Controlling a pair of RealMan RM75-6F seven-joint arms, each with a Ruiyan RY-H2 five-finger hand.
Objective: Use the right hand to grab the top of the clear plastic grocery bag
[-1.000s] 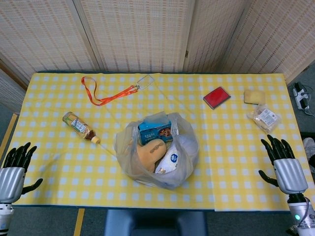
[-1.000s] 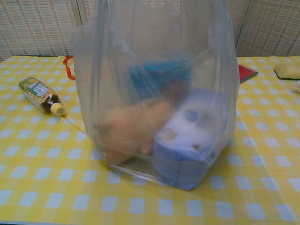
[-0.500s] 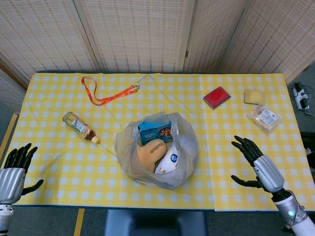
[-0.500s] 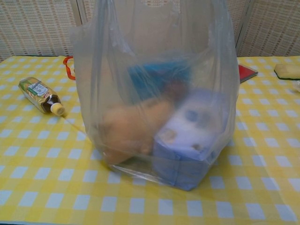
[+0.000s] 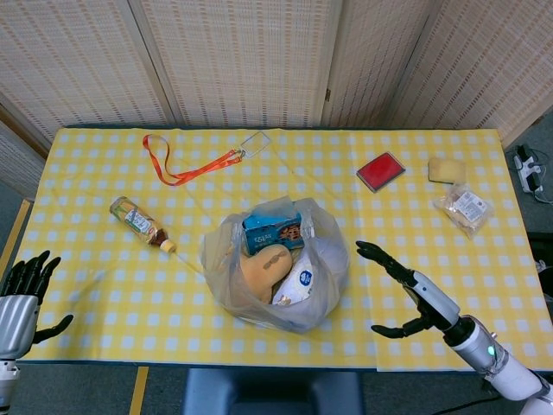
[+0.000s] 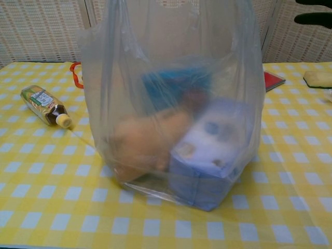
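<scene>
The clear plastic grocery bag (image 5: 275, 268) stands at the table's near middle, its mouth open upward; inside lie a blue box, a tan bread-like item and white packets. It fills the chest view (image 6: 174, 98). My right hand (image 5: 406, 290) hovers just right of the bag with fingers spread, holding nothing and clear of the plastic. Only its dark fingertips (image 6: 315, 18) show at the chest view's top right corner. My left hand (image 5: 22, 298) stays open at the near left edge of the table.
A bottle (image 5: 138, 222) lies left of the bag, an orange lanyard (image 5: 186, 169) behind it. A red card case (image 5: 380, 170), a yellow sponge (image 5: 447, 169) and a wrapped snack (image 5: 465, 207) lie at the far right. Yellow checked cloth (image 5: 104, 285) covers the table.
My right hand has swung in from the table's right edge leftward toward the bag, fingers still spread. The left hand and the bag have stayed put.
</scene>
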